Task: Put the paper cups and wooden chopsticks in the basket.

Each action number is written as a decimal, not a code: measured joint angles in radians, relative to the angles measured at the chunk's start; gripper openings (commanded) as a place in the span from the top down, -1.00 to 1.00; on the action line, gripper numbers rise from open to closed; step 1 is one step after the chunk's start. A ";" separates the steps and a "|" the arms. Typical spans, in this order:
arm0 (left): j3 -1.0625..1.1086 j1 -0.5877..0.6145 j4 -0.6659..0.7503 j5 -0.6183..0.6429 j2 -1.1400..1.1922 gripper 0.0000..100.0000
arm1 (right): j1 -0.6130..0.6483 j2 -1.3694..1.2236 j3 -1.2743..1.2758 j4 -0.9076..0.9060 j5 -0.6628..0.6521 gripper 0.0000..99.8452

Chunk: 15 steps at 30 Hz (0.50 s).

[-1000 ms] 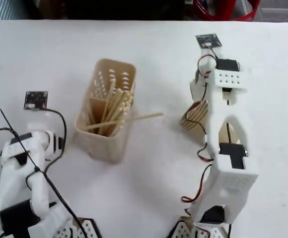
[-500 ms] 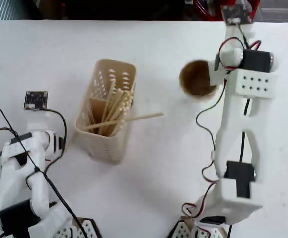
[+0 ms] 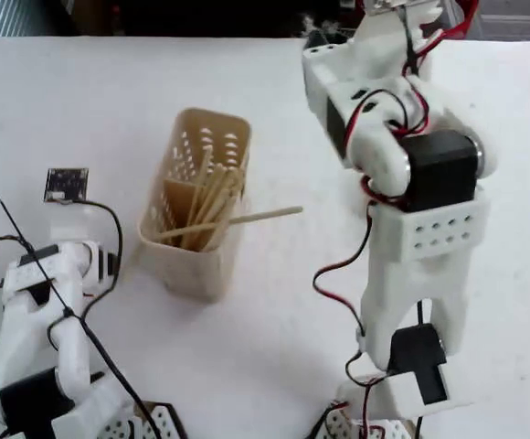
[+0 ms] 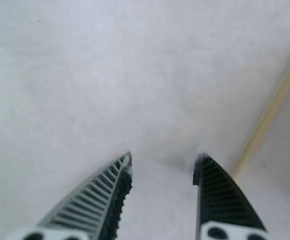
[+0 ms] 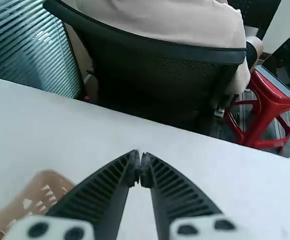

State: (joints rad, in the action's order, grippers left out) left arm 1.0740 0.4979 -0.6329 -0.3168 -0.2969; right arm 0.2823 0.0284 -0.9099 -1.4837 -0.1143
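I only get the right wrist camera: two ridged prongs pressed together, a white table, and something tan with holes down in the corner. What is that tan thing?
Observer: A basket; the high view shows wooden chopsticks bundled inside it.
Operator: All of them tucked in?
Observer: One chopstick sticks out past the rim, toward the right arm.
Operator: Is there another arm?
Observer: Yes, the left arm sits on the basket's other side, its left gripper open over the table.
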 measured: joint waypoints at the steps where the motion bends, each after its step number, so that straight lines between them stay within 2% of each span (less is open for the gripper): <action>1: 0.000 0.000 0.000 0.000 0.000 0.58 | -0.003 0.000 -0.005 -0.002 -0.008 0.96; 3: 0.000 0.000 0.000 0.000 0.000 0.58 | -0.034 -0.002 -0.011 -0.063 -0.049 0.95; 6: 0.000 0.000 0.000 0.000 0.000 0.58 | -0.130 -0.026 0.014 -0.206 -0.149 0.80; 8: 0.000 0.000 0.000 0.000 0.000 0.58 | -0.233 -0.061 0.087 -0.209 -0.221 0.72; 11: 0.000 0.000 0.000 0.000 0.000 0.58 | -0.371 -0.140 0.221 -0.221 -0.350 0.71; 15: 0.000 0.000 0.000 0.000 0.000 0.58 | -0.448 -0.219 0.361 -0.227 -0.448 0.70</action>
State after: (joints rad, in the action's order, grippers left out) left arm 1.0740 0.4979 -0.6329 -0.3168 -0.2969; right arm -0.1657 -0.1910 -0.5493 -1.7108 -0.5623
